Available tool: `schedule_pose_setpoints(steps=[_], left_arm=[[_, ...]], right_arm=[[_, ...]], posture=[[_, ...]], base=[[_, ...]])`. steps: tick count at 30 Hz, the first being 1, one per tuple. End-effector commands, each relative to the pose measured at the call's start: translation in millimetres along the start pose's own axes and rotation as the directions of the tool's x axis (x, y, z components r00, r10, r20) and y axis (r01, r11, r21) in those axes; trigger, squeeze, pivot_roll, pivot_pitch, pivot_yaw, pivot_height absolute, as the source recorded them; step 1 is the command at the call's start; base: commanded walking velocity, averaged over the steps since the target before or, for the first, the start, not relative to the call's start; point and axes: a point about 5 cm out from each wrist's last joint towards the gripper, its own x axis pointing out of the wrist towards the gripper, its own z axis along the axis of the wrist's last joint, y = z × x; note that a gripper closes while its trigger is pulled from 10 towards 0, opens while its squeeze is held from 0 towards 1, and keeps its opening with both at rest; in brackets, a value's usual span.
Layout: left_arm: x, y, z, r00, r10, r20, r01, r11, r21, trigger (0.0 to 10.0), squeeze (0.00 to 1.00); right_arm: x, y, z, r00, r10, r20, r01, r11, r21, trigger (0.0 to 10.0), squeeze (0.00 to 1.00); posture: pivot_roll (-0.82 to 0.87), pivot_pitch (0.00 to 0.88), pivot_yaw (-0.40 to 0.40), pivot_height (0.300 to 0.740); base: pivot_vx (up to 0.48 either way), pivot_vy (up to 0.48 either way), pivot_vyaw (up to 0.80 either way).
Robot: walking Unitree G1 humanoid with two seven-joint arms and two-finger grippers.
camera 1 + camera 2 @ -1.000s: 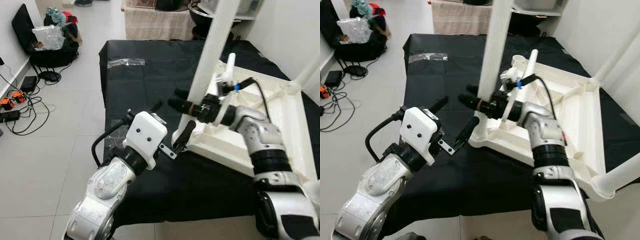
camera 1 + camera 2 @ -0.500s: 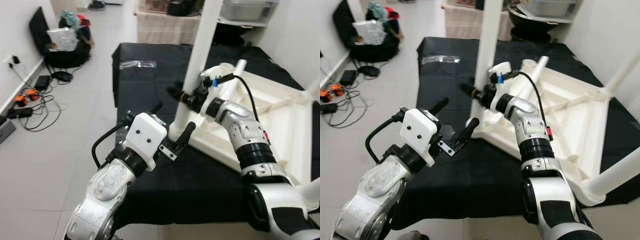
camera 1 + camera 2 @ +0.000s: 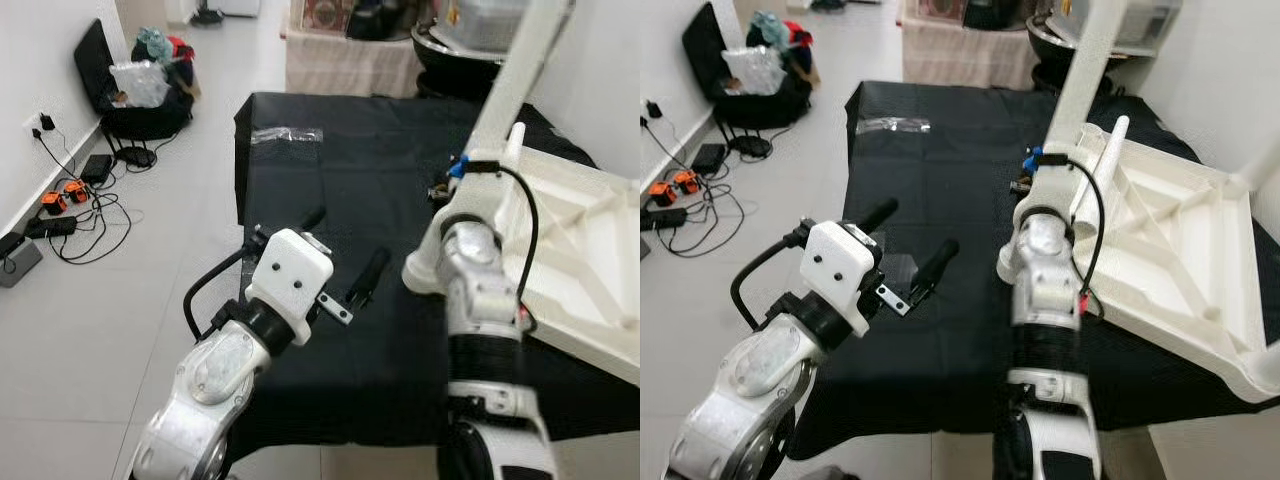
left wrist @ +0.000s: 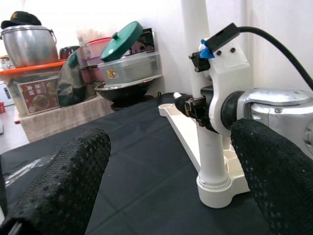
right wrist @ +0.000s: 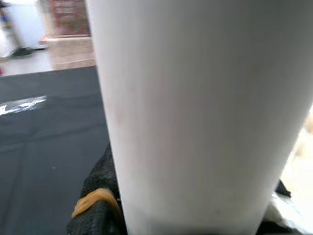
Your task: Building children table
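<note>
Work surface is a black-cloth-covered table (image 3: 300, 160) on a grey tiled floor (image 3: 130, 290), white walls around. A clear plastic bag (image 3: 285, 134) lies flat at the cloth's far end. Cables and orange plugs (image 3: 55, 195) on the floor by the left wall.

Beyond the table, a low stand holds a steel pot (image 4: 28, 45), a clear lidded box with a tilted green lid (image 4: 128, 61) and a dark bowl (image 4: 126, 92); contents not readable.

The upside-down white plastic children's table top (image 3: 1170, 240) lies on the cloth's right side, underside ribs up. One white round table leg (image 4: 205, 103) stands upright in its near-left corner socket, long axis roughly vertical.

Left gripper (image 3: 335, 262) hovers over bare cloth left of that corner, fingers (image 4: 68, 181) spread wide, holding nothing. Right gripper (image 5: 190, 215) sits low on the leg, black fingers (image 5: 98, 196) on either side; can't tell if they're clamping.
</note>
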Motion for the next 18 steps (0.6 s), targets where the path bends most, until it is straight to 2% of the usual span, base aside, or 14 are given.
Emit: schedule_pose_setpoints(steps=[1,3,4,5,9,10,11,12,13,14,15,16,17,18], left_arm=[[1.1,-2.8,-1,1.000,-0.009,-0.004,0.009,1.000,-0.007,10.0,0.00],[1.0,-2.6,-1,1.000,-0.010,-0.005,0.010,1.000,-0.006,10.0,0.00],[1.0,-2.3,-1,1.000,-0.010,-0.005,0.010,1.000,-0.005,10.0,0.00],[1.0,-2.2,-1,1.000,-0.009,-0.005,0.009,1.000,-0.005,10.0,0.00],[1.3,-2.5,-1,1.000,-0.009,-0.004,0.009,1.000,-0.005,10.0,0.00],[1.3,-2.6,-1,1.000,-0.008,-0.004,0.008,1.000,-0.006,10.0,0.00],[1.3,-2.6,-1,1.000,-0.008,-0.004,0.008,1.000,-0.006,10.0,0.00],[1.0,-2.6,-1,1.000,-0.008,-0.005,0.008,1.000,-0.006,10.0,0.00],[1.0,-2.4,-2,1.000,-0.007,-0.006,0.007,1.000,-0.005,10.0,0.00],[1.0,-2.2,-2,1.000,-0.007,-0.006,0.006,1.000,-0.004,10.0,0.00],[1.0,-2.2,-2,1.000,-0.007,-0.006,0.006,1.000,-0.004,10.0,0.00],[1.1,-2.0,-2,1.000,-0.006,-0.005,0.006,1.000,-0.003,10.0,0.00],[1.2,-1.9,-2,1.000,-0.006,-0.005,0.006,1.000,-0.003,10.0,0.00],[1.2,-1.9,-2,1.000,-0.006,-0.005,0.006,1.000,-0.003,10.0,0.00]], right_arm=[[-1.9,-1.2,-14,0.997,-0.033,-0.073,0.034,0.999,0.000,10.0,0.00],[0.1,9.5,-9,0.999,0.048,-0.023,-0.047,0.998,0.047,10.0,0.00],[0.8,17.4,-3,0.994,0.104,0.013,-0.105,0.991,0.089,10.0,0.82],[1.6,22.1,1,0.988,0.146,0.043,-0.150,0.981,0.120,10.0,1.00],[10.6,22.4,9,0.971,0.224,0.080,-0.233,0.964,0.131,10.0,1.00],[16.6,18.7,14,0.962,0.257,0.094,-0.264,0.962,0.070,10.0,0.00],[16.6,18.7,14,0.962,0.257,0.094,-0.264,0.962,0.070,10.0,0.00],[24.5,16.9,15,0.935,0.352,0.049,-0.355,0.933,0.065,10.0,0.00],[28.7,14.7,15,0.887,0.462,0.006,-0.461,0.884,0.079,10.0,0.00],[28.1,13.0,17,0.787,0.616,-0.012,-0.614,0.786,0.069,10.0,0.00],[28.1,13.0,17,0.787,0.616,-0.012,-0.614,0.786,0.069,10.0,0.00],[25.8,11.9,18,0.706,0.707,-0.020,-0.705,0.706,0.067,10.0,0.00],[16.5,8.5,17,0.564,0.826,-0.023,-0.825,0.564,0.033,10.0,0.00],[16.5,8.5,17,0.564,0.826,-0.023,-0.825,0.564,0.033,10.0,0.00]], posture=[[0.08,0.083,-0.084,0.740],[0.08,0.082,-0.086,0.740],[0.08,0.082,-0.086,0.740],[0.08,0.082,-0.086,0.740],[0.07,0.084,-0.087,0.740],[0.07,0.085,-0.088,0.740],[0.07,0.085,-0.088,0.740],[0.07,0.084,-0.087,0.740],[0.07,0.084,-0.089,0.740],[0.07,0.083,-0.090,0.740],[0.07,0.083,-0.090,0.740],[0.07,0.083,-0.090,0.740],[0.07,0.083,-0.090,0.740],[0.07,0.083,-0.090,0.740]], base=[[0.000,0.000,0.00],[0.000,0.000,0.00],[0.000,0.000,0.00],[0.000,0.000,0.00],[0.000,0.000,0.00],[0.000,0.000,0.00],[0.000,0.000,0.00],[0.000,0.000,0.00],[0.000,0.000,0.00],[0.000,0.000,0.00],[0.000,0.000,0.00],[0.000,0.000,0.00],[0.000,0.000,0.00],[0.000,0.000,0.00]])
